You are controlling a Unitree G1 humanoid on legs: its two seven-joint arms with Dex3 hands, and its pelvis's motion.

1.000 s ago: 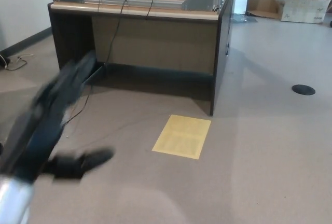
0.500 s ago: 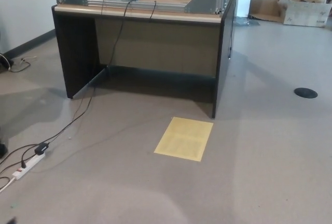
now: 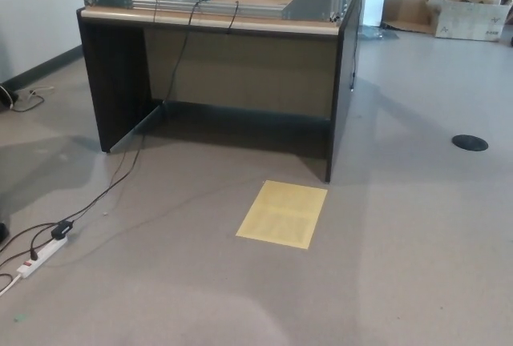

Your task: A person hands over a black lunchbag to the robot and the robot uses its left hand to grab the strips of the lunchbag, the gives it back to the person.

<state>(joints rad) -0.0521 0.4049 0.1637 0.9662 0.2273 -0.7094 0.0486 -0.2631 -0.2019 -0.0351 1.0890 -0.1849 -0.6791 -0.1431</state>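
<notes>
No black lunchbag shows in the head view, and no person is in sight. Neither of my hands nor any part of my arms is in the picture. The view looks down on a smooth grey floor in front of a desk.
A dark desk (image 3: 216,66) with a metal frame and cables on top stands ahead. A yellow sheet (image 3: 282,213) lies on the floor before it. A white power strip (image 3: 40,256) with black cables lies at the left. A cardboard box (image 3: 469,16) and a black floor disc (image 3: 470,142) are at the right.
One second ago my left arm and hand swept blurred through the left of the picture; they have dropped out of view since. The camera has shifted slightly.
</notes>
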